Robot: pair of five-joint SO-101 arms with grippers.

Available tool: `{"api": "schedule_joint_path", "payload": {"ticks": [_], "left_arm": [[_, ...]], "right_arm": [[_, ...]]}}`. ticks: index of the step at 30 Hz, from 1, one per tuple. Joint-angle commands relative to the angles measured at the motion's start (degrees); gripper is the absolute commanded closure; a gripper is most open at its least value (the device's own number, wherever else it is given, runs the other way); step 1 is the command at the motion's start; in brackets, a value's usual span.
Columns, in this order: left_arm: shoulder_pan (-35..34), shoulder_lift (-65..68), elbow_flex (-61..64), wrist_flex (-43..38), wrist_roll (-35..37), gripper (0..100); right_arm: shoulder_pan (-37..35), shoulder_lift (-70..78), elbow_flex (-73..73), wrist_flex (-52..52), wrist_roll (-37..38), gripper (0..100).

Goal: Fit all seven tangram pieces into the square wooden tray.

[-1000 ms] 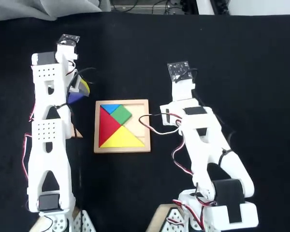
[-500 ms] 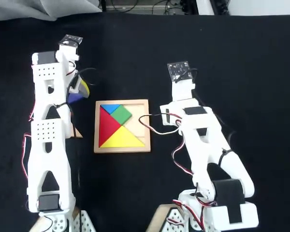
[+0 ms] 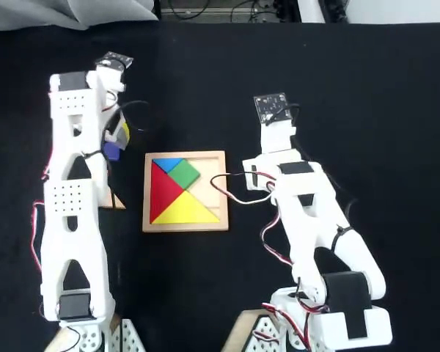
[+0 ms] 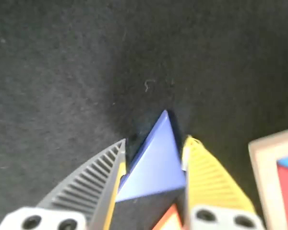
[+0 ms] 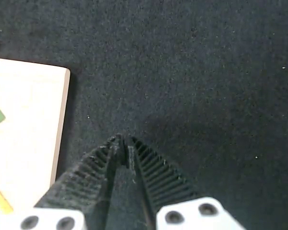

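Observation:
The square wooden tray (image 3: 221, 192) lies between the two arms and holds a red, a yellow, a green and a light blue piece; its right part is bare wood. My left gripper (image 4: 153, 139) is part open around a dark blue triangle (image 4: 156, 163), lying on the black cloth to the left of the tray's far corner (image 4: 271, 143). In the high view that blue triangle (image 3: 111, 151) peeks out beside the left arm. My right gripper (image 5: 123, 142) is shut and empty, over the cloth just right of the tray's edge (image 5: 62, 120).
A small orange piece (image 3: 116, 203) lies on the cloth left of the tray, partly hidden by the left arm. Black cloth covers the table. Red and white cables loop from the right arm over the tray's right edge.
The left arm's wrist has swung slightly right, its gripper closing around the blue triangle. The right arm and the tray's pieces have not moved.

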Motion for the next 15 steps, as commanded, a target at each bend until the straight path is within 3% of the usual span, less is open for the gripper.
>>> {"api": "schedule_joint_path", "payload": {"ticks": [1,8,11,15], "left_arm": [[-0.2,-13.3,9.8,0.6,-12.4,73],[-1.0,-20.5,26.7,0.2,-35.5,71],[-1.6,-20.4,26.7,0.0,-38.5,71],[-2.7,-20.4,26.8,-6.2,-37.5,71]], "right_arm": [[0.9,-2.9,0.0,-0.7,-0.4,98.7],[0.8,-2.9,0.0,-0.7,-0.4,98.7],[0.9,-2.9,0.0,-0.7,-0.4,98.7],[0.9,-2.9,0.0,-0.7,-0.4,98.7]]}}
